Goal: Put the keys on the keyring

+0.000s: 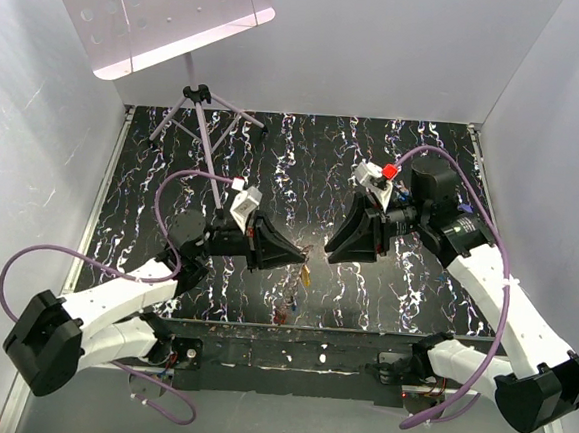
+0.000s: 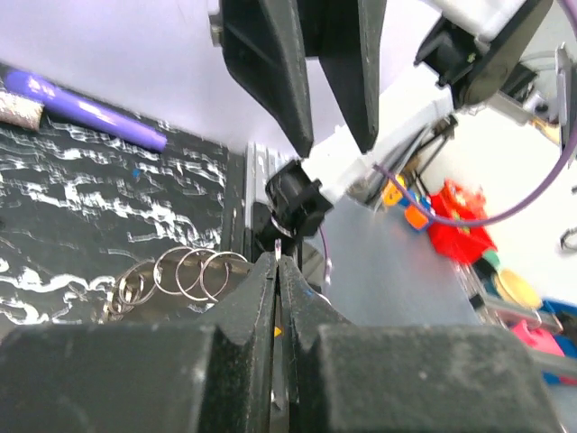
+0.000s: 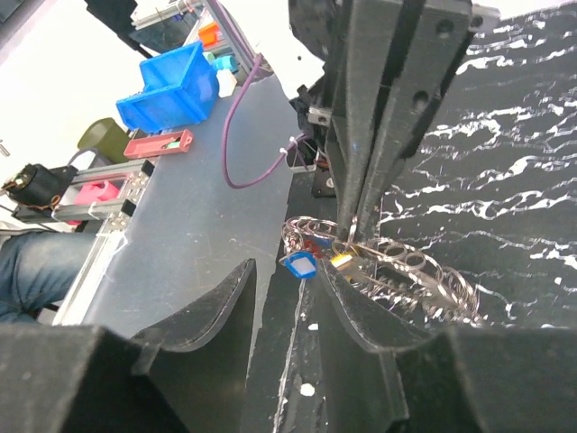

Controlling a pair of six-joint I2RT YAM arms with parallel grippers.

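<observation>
While the left gripper [image 2: 276, 259] is pinching its fingers together on the keyring [image 3: 406, 262], the keys [image 3: 299, 264] are dangling at six o'clock below it. The right gripper [image 1: 330, 251] is hovering at three o'clock with its fingers apart.

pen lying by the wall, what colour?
The pen is purple; left wrist view shows it best.

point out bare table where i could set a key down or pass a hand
Bare: the far-middle table between the tripod and right arm, and the near-right strip between the right end effector and the near edge. Crowded: the centre, where the left end effector meets it over the keys and rings.
</observation>
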